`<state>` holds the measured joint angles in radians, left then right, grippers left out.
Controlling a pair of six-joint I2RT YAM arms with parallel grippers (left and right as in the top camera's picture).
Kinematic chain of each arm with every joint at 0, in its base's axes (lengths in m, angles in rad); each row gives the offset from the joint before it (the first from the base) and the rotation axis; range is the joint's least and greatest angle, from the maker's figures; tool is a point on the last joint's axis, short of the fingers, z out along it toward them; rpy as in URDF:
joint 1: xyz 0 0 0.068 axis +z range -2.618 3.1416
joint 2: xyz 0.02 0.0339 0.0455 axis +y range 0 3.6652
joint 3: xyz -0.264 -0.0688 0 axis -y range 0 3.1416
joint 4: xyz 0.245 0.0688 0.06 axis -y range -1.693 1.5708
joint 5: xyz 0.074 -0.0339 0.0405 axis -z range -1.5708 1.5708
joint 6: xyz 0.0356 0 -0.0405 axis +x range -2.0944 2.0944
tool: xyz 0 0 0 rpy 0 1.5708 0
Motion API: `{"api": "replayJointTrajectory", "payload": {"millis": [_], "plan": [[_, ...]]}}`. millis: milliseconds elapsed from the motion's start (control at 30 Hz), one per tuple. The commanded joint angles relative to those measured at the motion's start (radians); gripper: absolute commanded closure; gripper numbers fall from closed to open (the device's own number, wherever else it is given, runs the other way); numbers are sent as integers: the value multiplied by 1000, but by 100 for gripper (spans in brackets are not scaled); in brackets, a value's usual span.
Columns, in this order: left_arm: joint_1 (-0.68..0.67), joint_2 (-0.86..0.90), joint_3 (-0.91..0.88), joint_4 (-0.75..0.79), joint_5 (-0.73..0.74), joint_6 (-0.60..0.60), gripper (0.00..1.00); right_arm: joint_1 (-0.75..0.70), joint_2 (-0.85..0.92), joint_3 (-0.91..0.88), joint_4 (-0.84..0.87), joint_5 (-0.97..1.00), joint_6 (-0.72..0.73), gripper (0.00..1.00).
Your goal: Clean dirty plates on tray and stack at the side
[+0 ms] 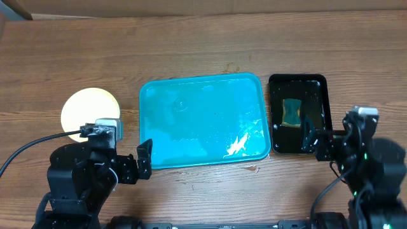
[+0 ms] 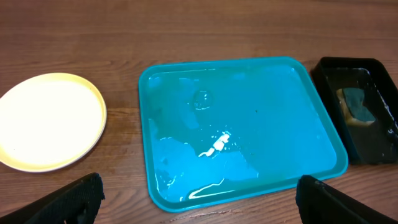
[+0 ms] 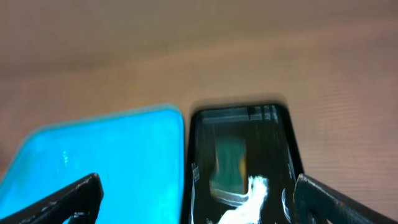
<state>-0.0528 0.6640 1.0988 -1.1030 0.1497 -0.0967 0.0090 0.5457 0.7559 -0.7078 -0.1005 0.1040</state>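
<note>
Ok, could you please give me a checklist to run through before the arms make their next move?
1. Turquoise tray free of plates: ok.
2. Tray surface dry: not ok, looks wet.
3. Pale yellow plate on the table left of the tray, top face clean: ok.
4. More plates stacked under it: cannot tell.
5. Sponge lying in the black tray: ok.
6. Left jaws and right jaws open, empty: ok.
</note>
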Motion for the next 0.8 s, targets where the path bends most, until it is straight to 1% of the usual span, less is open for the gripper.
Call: {"api": "replayJointTrajectory", "payload": {"millis": [0, 100, 333, 467, 567, 600, 767], "plan": [[-10, -3, -10, 0, -3, 23, 0, 2, -137, -151, 148, -26, 0, 0], [-10, -3, -10, 0, -3, 23, 0, 3, -275, -316, 362, -33, 0, 0], [-10, -3, -10, 0, -3, 22, 0, 3, -480, -572, 666, -32, 0, 0], [-10, -3, -10, 0, -3, 23, 0, 3, -536, -670, 791, -32, 0, 0], [-10, -3, -10, 0, -3, 23, 0, 3, -544, -736, 890, -33, -23, 0], [-10, -3, -10, 0, -3, 23, 0, 3, -544, -751, 910, -32, -34, 0], [-10, -3, -10, 0, -3, 22, 0, 3, -544, -748, 802, -51, -140, 0]]}}
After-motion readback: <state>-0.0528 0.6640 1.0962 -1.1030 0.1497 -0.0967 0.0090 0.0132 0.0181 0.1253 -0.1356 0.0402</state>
